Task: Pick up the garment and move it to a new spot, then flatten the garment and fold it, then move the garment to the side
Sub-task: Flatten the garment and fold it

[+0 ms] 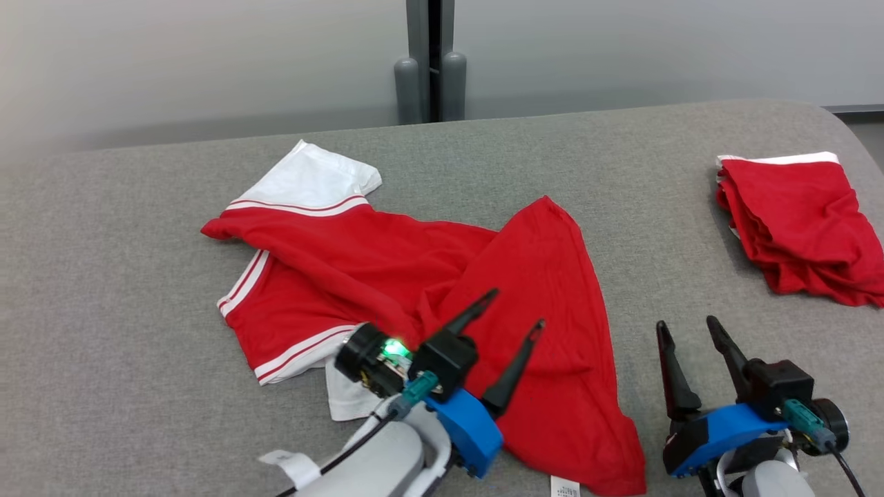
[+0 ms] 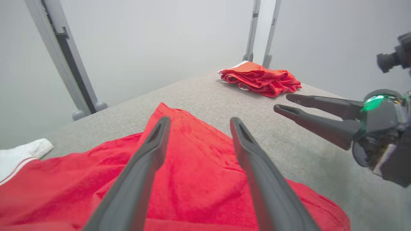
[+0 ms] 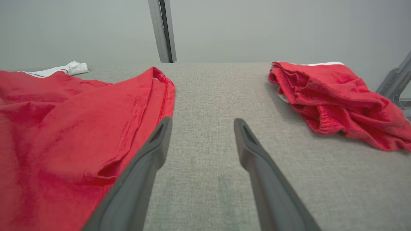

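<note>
1. A red garment (image 1: 414, 276) with white, red-striped trim lies crumpled and unfolded near the middle of the grey fabric-covered table (image 1: 138, 310). One white sleeve (image 1: 311, 176) points toward 11 o'clock, and the widest red panel runs down toward 5 o'clock.
2. The robot's left gripper (image 1: 515, 308) is over that lower red panel, its two dark fingers spread wide and aimed toward 1 o'clock. Nothing is caught between them, and the fingertips are held above the cloth.
3. Seen from the left wrist, the red cloth lies loose below the parted fingers, which pinch none of it.
4. The right gripper (image 1: 686, 322) is at 3 o'clock from the left one, over bare table just beside the garment's right hem. Its fingers are likewise released and empty, pointing toward 12 o'clock.
5. A second red garment (image 1: 801, 221), folded into a compact stack with a white edge showing, sits at 2 o'clock from the first, well apart from it and near the table's right edge.
6. A small white care label (image 1: 565, 486) pokes out at the first garment's lowest hem, at 6 o'clock.
7. Two grey posts (image 1: 429, 83) stand behind the table at 12 o'clock, against a pale wall.
</note>
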